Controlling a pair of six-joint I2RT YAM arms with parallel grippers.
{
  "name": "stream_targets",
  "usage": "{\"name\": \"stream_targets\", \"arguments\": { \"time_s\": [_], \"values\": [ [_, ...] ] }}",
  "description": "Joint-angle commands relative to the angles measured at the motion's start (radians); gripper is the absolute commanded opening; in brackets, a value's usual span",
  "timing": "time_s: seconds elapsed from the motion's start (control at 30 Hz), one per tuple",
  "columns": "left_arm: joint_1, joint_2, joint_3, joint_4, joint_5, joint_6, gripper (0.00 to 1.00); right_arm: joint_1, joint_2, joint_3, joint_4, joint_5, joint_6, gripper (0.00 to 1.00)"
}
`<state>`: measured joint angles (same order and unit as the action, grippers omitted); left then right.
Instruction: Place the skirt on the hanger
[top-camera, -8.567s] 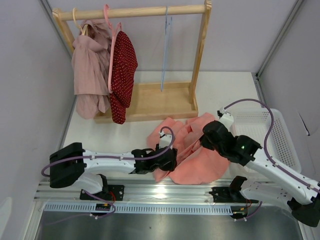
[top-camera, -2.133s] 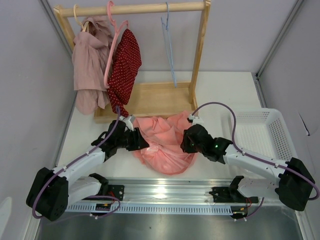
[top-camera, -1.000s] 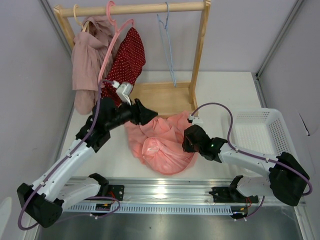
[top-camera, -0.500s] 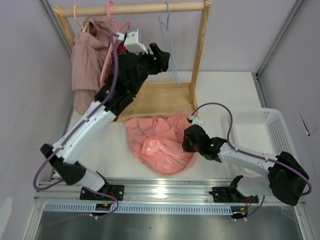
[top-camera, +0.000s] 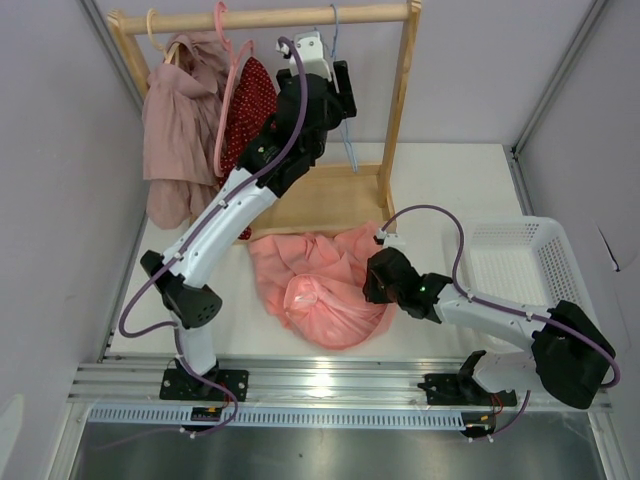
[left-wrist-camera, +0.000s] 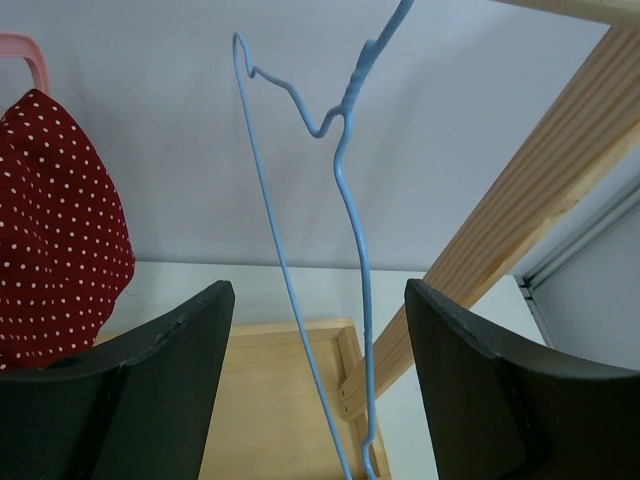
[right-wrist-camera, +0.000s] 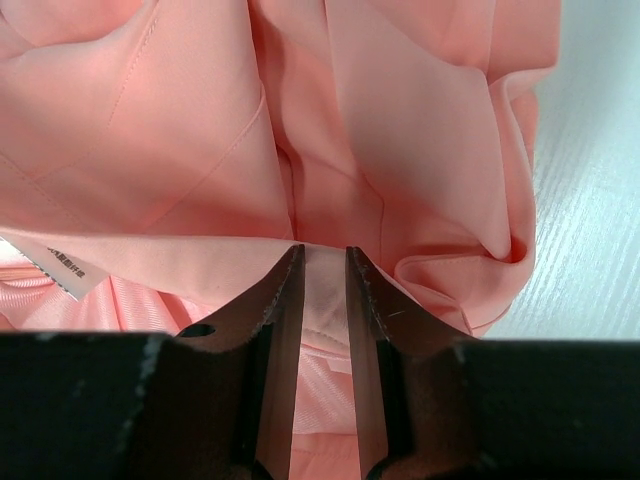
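The salmon-pink skirt lies bunched on the white table in front of the rack. It fills the right wrist view. My right gripper is at the heap's right edge, slightly open at a fold of the skirt. The light-blue wire hanger hangs from the wooden rail, partly hidden by my left arm. My left gripper is raised beside it. In the left wrist view its wires run down between the wide-open fingers of that gripper, touching neither.
The wooden rack stands on a wooden base tray. A dark red dotted garment on a pink hanger and a mauve garment hang at the rail's left. A white basket sits at the right.
My left arm has swung up from beside the skirt to the rail, stopping at the blue hanger with its jaws spread wider. The right gripper has come down and the skirt has shifted with it.
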<state>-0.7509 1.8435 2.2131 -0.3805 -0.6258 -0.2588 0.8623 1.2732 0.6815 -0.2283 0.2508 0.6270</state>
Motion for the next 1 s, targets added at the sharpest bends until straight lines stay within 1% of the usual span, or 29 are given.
{"name": "stream_targets", "arguments": {
  "time_s": [0.0,0.23,0.33,0.47,0.63,0.67,0.7,0.73,0.8,0.87,0.97],
  "values": [
    [-0.010,0.034,0.098,-0.037,-0.055,0.059,0.75,-0.011,-0.015,0.013,0.043,-0.008,-0.018,0.28],
    [-0.011,0.091,0.143,-0.046,-0.066,0.081,0.72,-0.017,-0.023,0.013,0.047,-0.019,-0.019,0.28],
    [-0.011,0.121,0.180,-0.058,-0.066,0.089,0.68,-0.019,-0.028,0.013,0.046,-0.019,-0.019,0.28],
    [-0.011,0.129,0.197,-0.067,-0.074,0.098,0.60,-0.017,-0.035,0.007,0.047,-0.021,-0.018,0.28],
    [-0.008,0.126,0.198,-0.067,-0.081,0.122,0.53,-0.019,-0.038,0.007,0.050,-0.024,-0.016,0.28],
    [-0.005,0.126,0.197,-0.070,-0.077,0.118,0.47,-0.019,-0.041,0.006,0.047,-0.022,-0.016,0.28],
    [0.004,0.119,0.198,-0.074,-0.062,0.112,0.45,-0.017,-0.047,0.004,0.044,-0.021,-0.016,0.28],
    [0.010,0.115,0.197,-0.084,-0.052,0.107,0.41,-0.020,-0.051,0.003,0.046,-0.021,-0.016,0.28],
    [0.021,0.112,0.197,-0.089,-0.038,0.099,0.39,-0.020,-0.057,0.001,0.043,-0.021,-0.016,0.28],
    [0.027,0.109,0.197,-0.093,-0.020,0.099,0.34,-0.022,-0.060,0.001,0.041,-0.021,-0.018,0.28],
    [0.035,0.106,0.197,-0.097,-0.006,0.096,0.32,-0.023,-0.063,-0.002,0.046,-0.021,-0.018,0.28]
  ]
}}
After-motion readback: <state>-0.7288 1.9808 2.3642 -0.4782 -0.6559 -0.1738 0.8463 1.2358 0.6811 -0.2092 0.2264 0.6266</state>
